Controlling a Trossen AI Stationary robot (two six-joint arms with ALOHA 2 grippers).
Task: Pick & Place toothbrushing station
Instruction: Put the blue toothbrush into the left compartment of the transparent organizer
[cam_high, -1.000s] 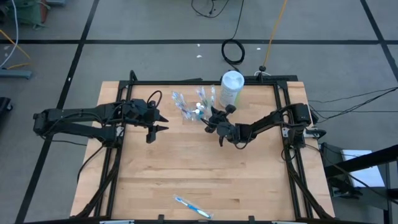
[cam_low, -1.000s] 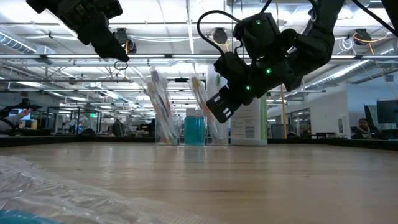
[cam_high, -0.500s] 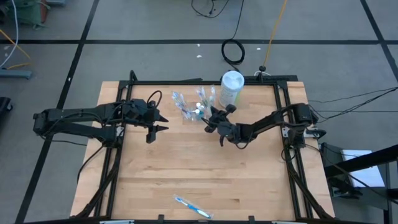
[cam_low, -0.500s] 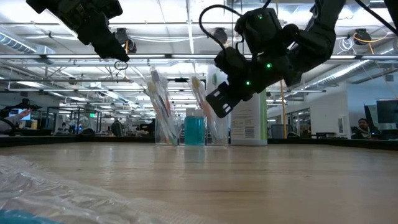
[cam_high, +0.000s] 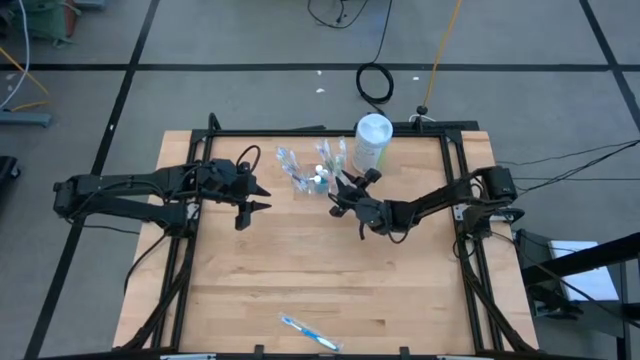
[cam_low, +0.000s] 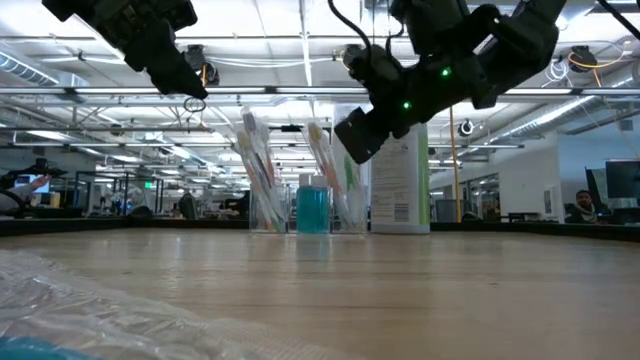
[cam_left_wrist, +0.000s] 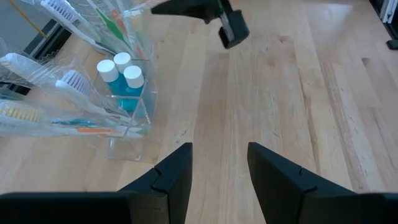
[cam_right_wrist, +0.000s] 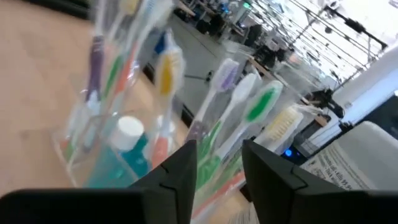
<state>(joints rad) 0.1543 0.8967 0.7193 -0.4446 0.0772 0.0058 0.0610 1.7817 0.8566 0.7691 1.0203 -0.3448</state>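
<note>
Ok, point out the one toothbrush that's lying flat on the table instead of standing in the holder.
It's the blue toothbrush near the table's front edge, lying alone, far from both arms. All the other toothbrushes stand upright in the clear holder at the back.

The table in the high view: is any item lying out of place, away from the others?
Yes. One wrapped toothbrush lies alone near the table's front edge, far from the toothbrush holder at the back, where the other brushes stand beside the white canister. Nothing looks spilled or broken.
</note>
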